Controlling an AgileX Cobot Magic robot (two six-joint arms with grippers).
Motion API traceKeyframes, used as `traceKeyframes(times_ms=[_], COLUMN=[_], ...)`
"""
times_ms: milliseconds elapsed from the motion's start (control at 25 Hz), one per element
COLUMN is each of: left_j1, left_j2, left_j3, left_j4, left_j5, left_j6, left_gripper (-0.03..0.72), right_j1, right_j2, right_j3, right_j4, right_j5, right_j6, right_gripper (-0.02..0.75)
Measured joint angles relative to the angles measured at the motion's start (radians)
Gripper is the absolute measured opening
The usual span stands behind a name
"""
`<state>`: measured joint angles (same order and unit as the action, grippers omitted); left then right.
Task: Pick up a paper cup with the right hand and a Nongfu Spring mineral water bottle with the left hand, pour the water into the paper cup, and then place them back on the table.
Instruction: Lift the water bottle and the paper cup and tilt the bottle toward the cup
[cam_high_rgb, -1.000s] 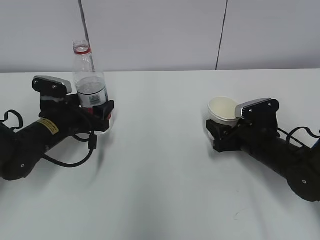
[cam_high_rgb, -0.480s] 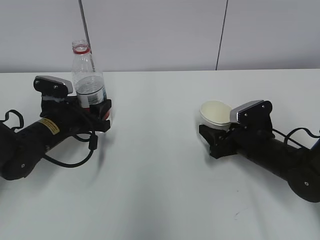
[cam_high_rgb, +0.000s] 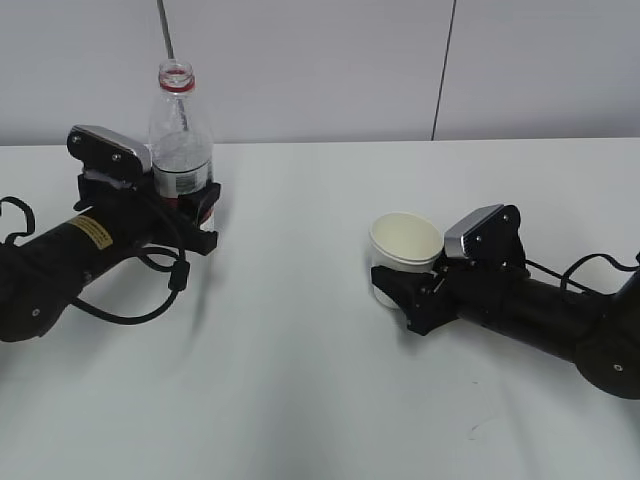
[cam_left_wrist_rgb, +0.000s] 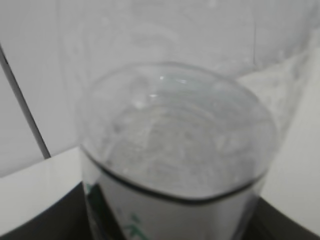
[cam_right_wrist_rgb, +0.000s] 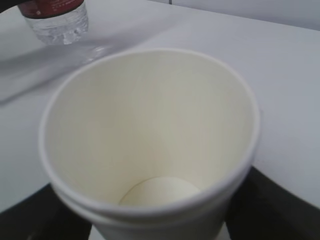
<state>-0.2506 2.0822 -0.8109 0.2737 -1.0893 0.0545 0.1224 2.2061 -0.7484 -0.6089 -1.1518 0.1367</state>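
At about nine o'clock on the white desk (cam_high_rgb: 320, 400), the left hand (cam_high_rgb: 75, 270) lay low, its black arm bearing a small yellow label and a looping black cable. Its tool (cam_high_rgb: 185, 200) was clamped on the Nongfu Spring mineral water bottle (cam_high_rgb: 180, 140), the black fingers pressed against the red-and-white label on the lower body. The bottle stood upright and capless, a red ring at its neck, its mouth toward twelve o'clock against the grey wall. Whether its base rested on the desk or hung just above it could not be told. In the left wrist view the clear bottle (cam_left_wrist_rgb: 175, 160) filled nearly the whole picture, the label's top edge showing as a dark ring, with black tool parts at the lower corners.

Well apart from it, at about three o'clock on the desk, the right hand (cam_high_rgb: 540, 315) reached in from the right edge, a silver-grey plate on top. Its tool (cam_high_rgb: 400, 295) was clamped on the paper cup (cam_high_rgb: 403, 255), which stood nearly upright with its mouth open upward. The right wrist view looked down into the paper cup (cam_right_wrist_rgb: 150, 135): cream walls, a rolled white rim and a dry-looking bottom, with dark tool parts on both sides. At eleven o'clock in that view the lower end of the bottle (cam_right_wrist_rgb: 55, 20) showed.
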Motion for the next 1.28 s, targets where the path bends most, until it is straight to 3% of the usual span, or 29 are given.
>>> traceKeyframes(times_ms=[280, 520, 1280], left_j1=[0.000, 0.000, 0.000], left_j2=[-0.050, -0.093, -0.219], left_j3=[0.000, 0.004, 0.005], left_j4=[0.001, 0.001, -0.007], left_j5=[0.043, 0.131, 0.264], left_j6=[0.187, 0.336, 0.732], left_gripper=[0.398, 0.398, 0.397], right_j1=[0.006, 0.073, 0.203], right_j2=[-0.035, -0.046, -0.046], right_j3=[-0.051, -0.113, -0.272], right_j4=[-0.120, -0.170, -0.212], right_j5=[0.044, 0.111, 0.200], right_j6=[0.084, 0.120, 0.250], right_gripper=[0.519, 0.519, 0.519])
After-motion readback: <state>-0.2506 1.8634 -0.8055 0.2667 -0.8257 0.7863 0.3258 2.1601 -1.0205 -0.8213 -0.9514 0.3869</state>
